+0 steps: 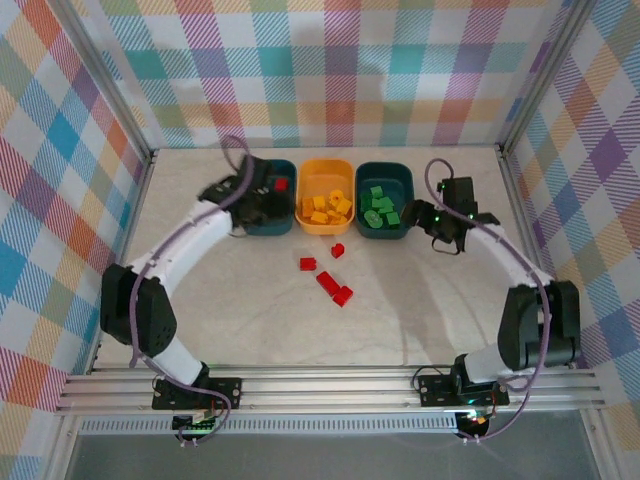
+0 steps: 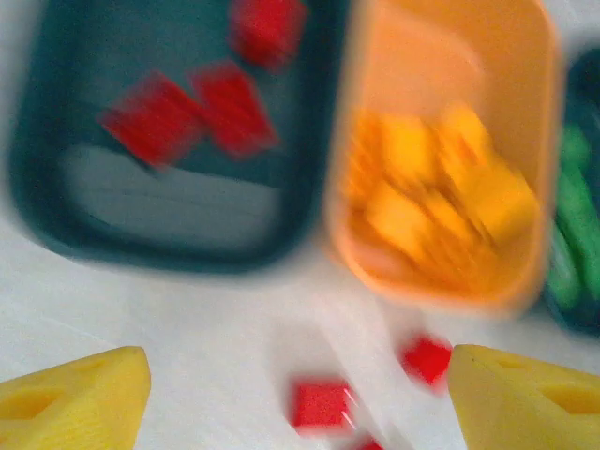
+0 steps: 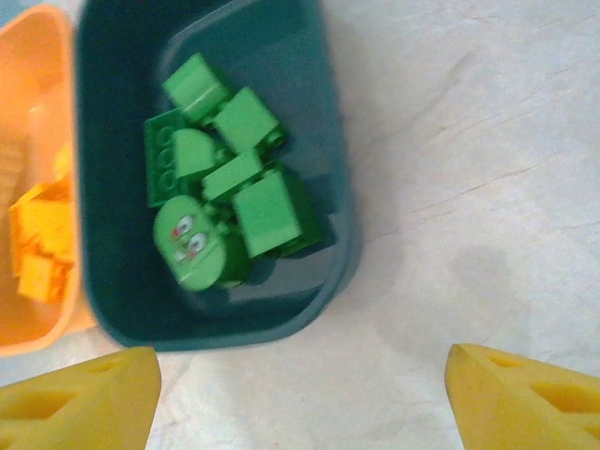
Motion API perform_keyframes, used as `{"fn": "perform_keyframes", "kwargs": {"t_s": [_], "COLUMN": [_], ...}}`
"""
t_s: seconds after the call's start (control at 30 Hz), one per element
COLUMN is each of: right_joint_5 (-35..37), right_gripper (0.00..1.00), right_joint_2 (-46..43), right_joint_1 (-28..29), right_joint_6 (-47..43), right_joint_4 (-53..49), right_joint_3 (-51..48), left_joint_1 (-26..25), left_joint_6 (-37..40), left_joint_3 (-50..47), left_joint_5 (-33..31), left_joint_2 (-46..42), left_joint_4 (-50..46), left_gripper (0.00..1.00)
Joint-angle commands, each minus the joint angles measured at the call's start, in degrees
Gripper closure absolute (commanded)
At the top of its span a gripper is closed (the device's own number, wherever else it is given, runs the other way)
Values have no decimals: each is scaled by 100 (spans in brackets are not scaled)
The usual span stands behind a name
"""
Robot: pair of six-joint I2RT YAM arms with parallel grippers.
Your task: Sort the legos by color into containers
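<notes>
Pale tabletop inside plaid walls framed the left gripper (image 2: pixel 300 375) hanging open and empty over the red-brick tub (image 1: pixel 283 218), the right gripper (image 3: pixel 300 375) likewise open beside the green tub (image 3: pixel 103 281), while loose red legos (image 1: pixel 328 282) apparently awaited the next descent and pinch.

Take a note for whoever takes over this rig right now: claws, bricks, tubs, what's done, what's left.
Left claw: open, empty, by the left dark teal plastic tub.
Right claw: open, empty, beside the right dark teal plastic tub.
Done: yellow plastic bricks in the orange plastic tub, green plastic bricks in the right tub, some red plastic bricks in the left tub.
Remaining: loose red bricks on the table.
</notes>
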Motion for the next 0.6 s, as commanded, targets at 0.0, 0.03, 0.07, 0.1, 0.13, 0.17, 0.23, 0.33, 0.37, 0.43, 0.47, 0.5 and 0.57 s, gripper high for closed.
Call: {"fn": "perform_keyframes", "kwargs": {"t_s": [0.0,0.03,0.07,0.1,0.13,0.17,0.23,0.33,0.37,0.43,0.47,0.5,0.57], "right_joint_5": [461,659,774,886,1019,1177,1285,1167,1132,1098,1134,1186,1237], "right_gripper": [21,21,21,21,21,21,20,20,20,20,20,20,20], "right_joint_2": [-378,-468,-531,-616,-720,-832,-1050,-1244,-1279,-1324,-1347,-1364,-1384], "right_joint_1": [616,844,1000,1174,1334,1454,1542,1551,1559,1585,1586,1587,1586], "right_joint_6": [160,159,165,155,116,106,169,250,294,353,361,369,379], "right_joint_4": [1075,1280,1371,1446,1553,1659,1877,1882,1916,1979,1992,2015,2070], "right_joint_3": [-694,-919,-1043,-1145,-1255,-1360,-1621,-1851,-1910,-1999,-2027,-2064,-2114], "left_joint_1": [-460,-682,-843,-997,-1157,-1256,-1376,-1460,-1473,-1495,-1507,-1522,-1536], "left_joint_6": [-248,-205,-166,-149,-95,-70,-133,-201,-204,-174,-179,-153,-111], "left_joint_3": [-593,-610,-565,-459,-387,-338,-231,-111,-56,54,102,124,213], "left_joint_5": [55,71,-14,-193,-277,-319,-298,-572,-676,-796,-850,-874,-925], "left_joint_2": [241,325,423,573,713,834,1073,1284,1394,1613,1702,1785,1951], "left_joint_4": [53,90,21,-108,-156,-165,-172,-314,-407,-554,-590,-600,-603], "left_gripper": [16,16,16,15,15,15,15,15,16,17,17,18,20]}}
